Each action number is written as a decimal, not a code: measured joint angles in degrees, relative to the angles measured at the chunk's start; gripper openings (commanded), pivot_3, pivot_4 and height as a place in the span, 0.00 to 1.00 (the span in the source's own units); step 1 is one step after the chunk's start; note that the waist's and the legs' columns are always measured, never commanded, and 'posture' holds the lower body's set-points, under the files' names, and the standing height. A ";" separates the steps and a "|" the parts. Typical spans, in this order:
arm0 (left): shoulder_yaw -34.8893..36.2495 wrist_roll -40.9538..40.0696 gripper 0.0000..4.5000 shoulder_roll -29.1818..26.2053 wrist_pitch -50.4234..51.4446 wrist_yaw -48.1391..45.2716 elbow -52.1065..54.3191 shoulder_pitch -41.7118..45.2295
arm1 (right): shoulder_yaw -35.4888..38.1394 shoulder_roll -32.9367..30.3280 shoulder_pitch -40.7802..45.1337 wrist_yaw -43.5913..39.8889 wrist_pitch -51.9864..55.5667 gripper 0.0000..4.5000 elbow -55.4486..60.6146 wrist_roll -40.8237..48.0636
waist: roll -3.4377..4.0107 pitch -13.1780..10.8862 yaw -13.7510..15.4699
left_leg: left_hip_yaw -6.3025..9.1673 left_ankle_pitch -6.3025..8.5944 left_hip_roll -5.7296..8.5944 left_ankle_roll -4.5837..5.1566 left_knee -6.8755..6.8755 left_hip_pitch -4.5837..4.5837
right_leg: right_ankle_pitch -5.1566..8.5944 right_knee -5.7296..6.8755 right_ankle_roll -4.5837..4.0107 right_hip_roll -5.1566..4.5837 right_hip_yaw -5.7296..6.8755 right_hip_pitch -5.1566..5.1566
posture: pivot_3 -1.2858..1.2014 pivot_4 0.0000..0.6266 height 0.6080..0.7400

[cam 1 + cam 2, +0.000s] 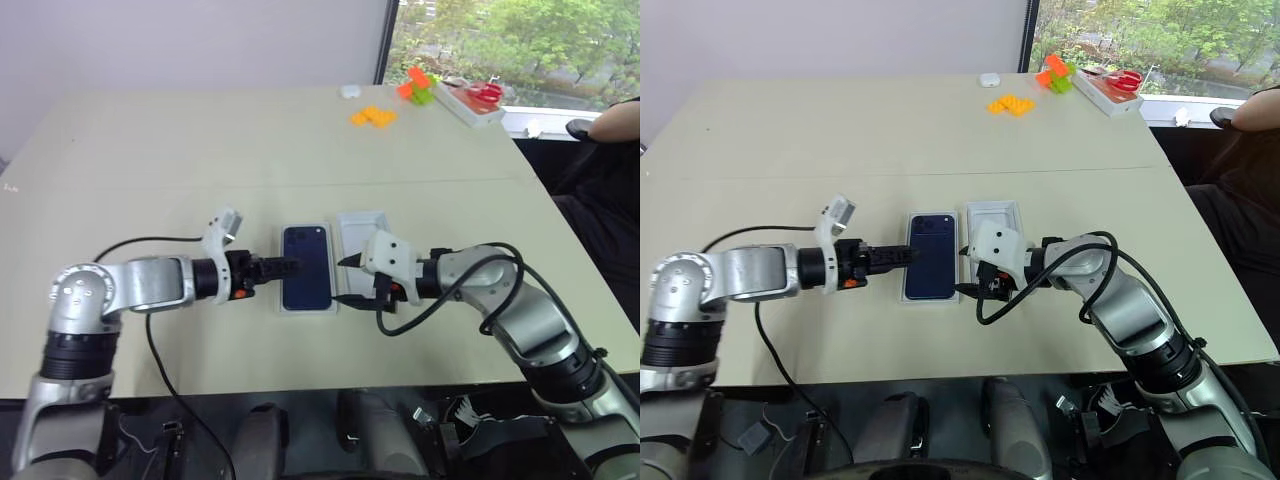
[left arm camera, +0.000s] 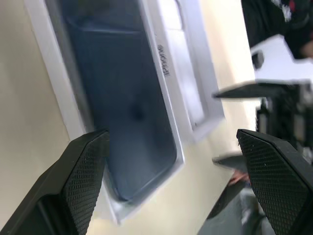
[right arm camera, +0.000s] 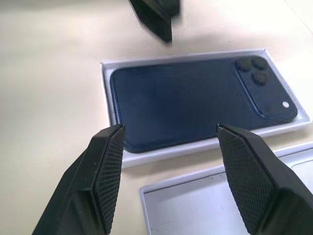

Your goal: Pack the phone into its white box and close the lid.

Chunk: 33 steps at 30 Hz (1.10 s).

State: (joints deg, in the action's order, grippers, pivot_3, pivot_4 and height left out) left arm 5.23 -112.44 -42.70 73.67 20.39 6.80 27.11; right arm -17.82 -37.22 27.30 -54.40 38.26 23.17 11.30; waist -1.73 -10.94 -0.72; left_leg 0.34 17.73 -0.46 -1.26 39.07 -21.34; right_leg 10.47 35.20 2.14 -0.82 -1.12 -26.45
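Right wrist view: right gripper [image 3: 168,161] spread apart, nothing between its textured fingers [image 3: 105,171], poised just over the near long edge of the white box [image 3: 110,98]. Lying flat inside that box, the phone [image 3: 195,100], dark blue back up, camera cluster at one corner. Just beside the box, on the gripper's side, the lid [image 3: 195,196], plain white inner face up, its edge running parallel with the box and close to it.

Left wrist view: left gripper [image 2: 171,181] spread wide, holding nothing, fingers framing the end of the phone and the box's white rim from the opposite side.

Left eye view: both grippers low over the table [image 1: 200,150], left one [image 1: 290,267] at the box's left long side, right one [image 1: 345,280] at its right, in front of the lid [image 1: 362,228]. Box and lid side by side near the table's front middle. Far off, toward the window corner, orange pieces [image 1: 373,117], a small white object [image 1: 350,91], a green and orange block [image 1: 416,88], and a white tray [image 1: 460,103] carrying something red. At the right edge, a person's arm [image 1: 615,122] in a dark sleeve.
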 measured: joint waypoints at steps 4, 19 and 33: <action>0.12 -0.12 0.97 -7.06 -0.43 -4.46 1.29 0.09 | -0.13 0.17 0.50 -0.05 -0.99 0.70 -1.00 -0.04 | -0.02 -0.01 -0.17 | -0.01 0.00 -0.02 0.00 -0.01 0.01 | 0.02 0.00 0.03 0.03 0.00 -0.02 | 0.52 0.24 0.89; 8.26 46.34 0.98 -12.09 -23.51 -21.16 12.68 -17.15 | -0.36 3.07 2.44 3.55 -1.70 0.18 -4.96 -2.11 | 0.02 -0.04 0.08 | -0.09 -0.04 -0.01 -0.08 -0.06 -0.03 | 0.05 -0.07 0.06 -0.05 -0.01 -0.04 | 0.52 0.24 0.89; 1.08 66.23 0.14 -8.25 -27.22 -34.41 19.17 -20.83 | -0.25 3.60 2.76 7.77 3.61 0.00 -4.97 -3.13 | 0.01 -0.04 -0.22 | -0.07 -0.03 -0.11 -0.05 -0.06 -0.03 | 0.04 -0.05 0.06 0.06 -0.01 -0.06 | 0.52 0.24 0.89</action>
State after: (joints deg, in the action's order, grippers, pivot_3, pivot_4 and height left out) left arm 6.32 -46.21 -50.95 46.46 -14.02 25.96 6.28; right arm -18.07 -33.61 30.06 -46.63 41.87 18.20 8.18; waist -1.72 -10.98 -0.94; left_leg 0.27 17.70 -0.58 -1.31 39.01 -21.37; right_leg 10.50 35.15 2.19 -0.76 -1.13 -26.50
